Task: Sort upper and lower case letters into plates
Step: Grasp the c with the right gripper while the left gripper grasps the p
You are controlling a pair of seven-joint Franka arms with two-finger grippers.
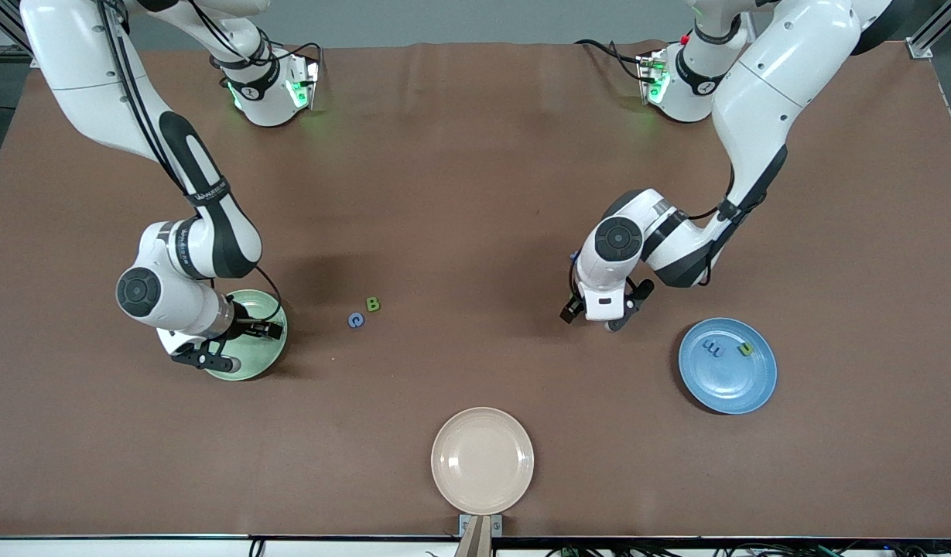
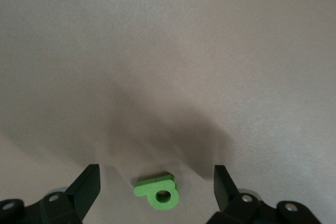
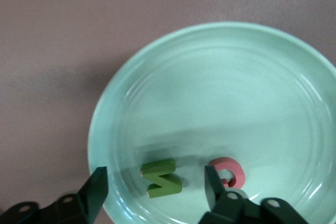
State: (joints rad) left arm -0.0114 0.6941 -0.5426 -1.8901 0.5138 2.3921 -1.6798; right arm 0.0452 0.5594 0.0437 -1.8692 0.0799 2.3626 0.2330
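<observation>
A: Start nearest the camera. What do you have?

B: The beige plate (image 1: 482, 460) sits closest, with nothing of yours in it. Farther off, the blue plate (image 1: 727, 365) holds a blue m (image 1: 712, 349) and a small green letter (image 1: 745, 349).

A: And your left gripper (image 2: 156, 182)?

B: It hangs low over the mat beside the blue plate, wrist pointing down, jaws wide, with another small green letter (image 2: 158, 192) lying flat between them. If you close off-centre, one finger could push the thin piece aside instead of pinching it.

A: The right gripper (image 3: 155, 184)?

B: It hovers over the mint green plate (image 1: 268, 361), jaws wide and empty. A green N (image 3: 162, 177) and a pink Q (image 3: 229, 172) lie in the plate below it. Lift carelessly and a finger could clip the rim or nudge them.

A: What's left?

B: A round blue letter (image 1: 356, 319) and a green B (image 1: 373, 304) lie together on the mat near the mint plate. They almost touch, so grabbing one may drag the other.
</observation>
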